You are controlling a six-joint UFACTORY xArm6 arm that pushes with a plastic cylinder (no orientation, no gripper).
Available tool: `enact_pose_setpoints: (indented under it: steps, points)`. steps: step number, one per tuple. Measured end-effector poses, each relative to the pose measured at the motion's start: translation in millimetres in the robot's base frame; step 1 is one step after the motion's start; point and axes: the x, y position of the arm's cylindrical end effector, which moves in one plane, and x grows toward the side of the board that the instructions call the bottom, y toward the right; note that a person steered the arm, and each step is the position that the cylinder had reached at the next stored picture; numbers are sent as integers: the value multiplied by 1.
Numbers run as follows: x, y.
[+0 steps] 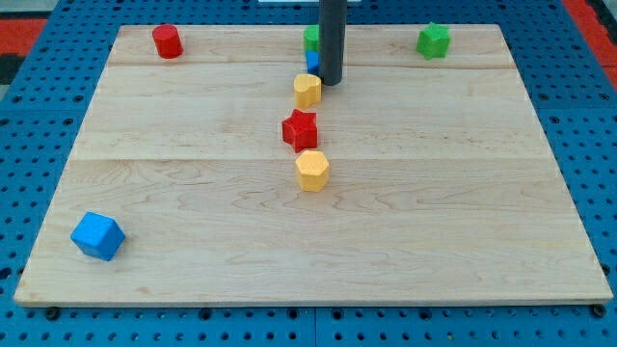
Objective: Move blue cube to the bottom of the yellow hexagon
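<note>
The blue cube [97, 235] lies near the view's bottom left corner of the wooden board [434, 212]. The yellow hexagon [312, 170] sits near the board's middle, far to the right of the cube. My rod comes down from the view's top; my tip [331, 83] rests at the top centre, just right of a second yellow block [308, 90] and far from the blue cube. A small blue block [311, 62] and a green block [310, 38] are partly hidden behind the rod's left side.
A red star block [300, 128] lies between the two yellow blocks. A red block [167, 41] is at the top left and a green star block [433, 40] at the top right. Blue pegboard surrounds the board.
</note>
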Motion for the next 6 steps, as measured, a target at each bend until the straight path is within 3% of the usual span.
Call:
enact_pose_setpoints:
  steps: [1, 2, 3, 5, 6]
  points:
    - [37, 53]
    - [129, 61]
    - [191, 8]
    - [308, -159]
    - [307, -253]
